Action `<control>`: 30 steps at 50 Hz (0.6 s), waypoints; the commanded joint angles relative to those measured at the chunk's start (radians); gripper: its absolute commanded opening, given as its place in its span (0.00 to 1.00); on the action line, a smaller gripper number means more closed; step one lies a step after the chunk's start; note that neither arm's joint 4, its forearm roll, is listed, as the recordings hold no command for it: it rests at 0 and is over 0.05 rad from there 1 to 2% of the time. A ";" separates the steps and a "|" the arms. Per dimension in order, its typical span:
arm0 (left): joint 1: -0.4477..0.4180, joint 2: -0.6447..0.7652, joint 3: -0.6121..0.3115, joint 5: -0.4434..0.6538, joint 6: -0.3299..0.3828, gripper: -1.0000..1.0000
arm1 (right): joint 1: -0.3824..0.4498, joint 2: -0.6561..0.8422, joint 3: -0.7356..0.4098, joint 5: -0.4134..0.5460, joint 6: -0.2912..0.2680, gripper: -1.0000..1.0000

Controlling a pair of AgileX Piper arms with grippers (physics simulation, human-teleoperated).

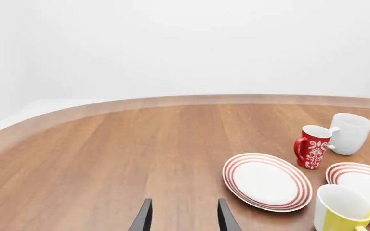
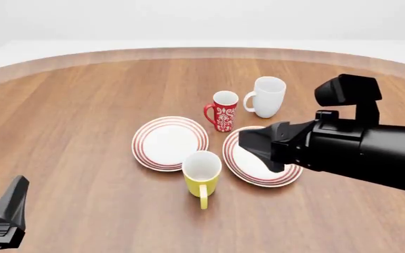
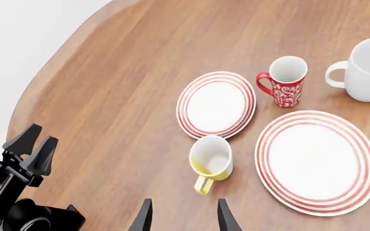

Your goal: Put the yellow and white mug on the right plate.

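Note:
The yellow and white mug (image 2: 202, 175) stands upright on the table between the two plates, its handle pointing toward the near edge. It also shows in the right wrist view as the mug (image 3: 211, 160) and at the edge of the left wrist view as the mug (image 1: 341, 211). The right plate (image 2: 239, 161) lies beside it, partly covered by my right arm (image 2: 343, 150); the plate (image 3: 317, 161) is bare. My right gripper (image 3: 183, 219) hovers open above the table just short of the mug, holding nothing. My left gripper (image 1: 183, 219) is open and empty, far off at the near left (image 2: 6, 213).
The left plate (image 2: 170, 143) lies to the left of the yellow mug. Behind the plates stand a red patterned mug (image 2: 224, 110) and a larger white mug (image 2: 267, 96). The round wooden table's edge (image 2: 188, 51) curves at the back.

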State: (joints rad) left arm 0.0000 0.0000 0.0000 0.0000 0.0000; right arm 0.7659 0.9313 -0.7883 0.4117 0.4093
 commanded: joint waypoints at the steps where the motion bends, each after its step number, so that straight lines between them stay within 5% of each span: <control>1: 0.000 0.000 0.000 0.000 0.000 1.00 | 0.008 0.004 -0.001 -0.004 0.002 1.00; 16: 0.000 0.000 0.000 0.000 0.000 1.00 | 0.021 0.067 -0.004 0.009 0.043 1.00; 30: 0.000 0.000 0.000 0.000 0.000 1.00 | 0.090 0.193 -0.151 0.095 0.100 1.00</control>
State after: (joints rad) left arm 0.0000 0.0000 0.0000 0.0000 0.0000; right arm 0.8184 1.0533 -0.8648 0.4564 0.4787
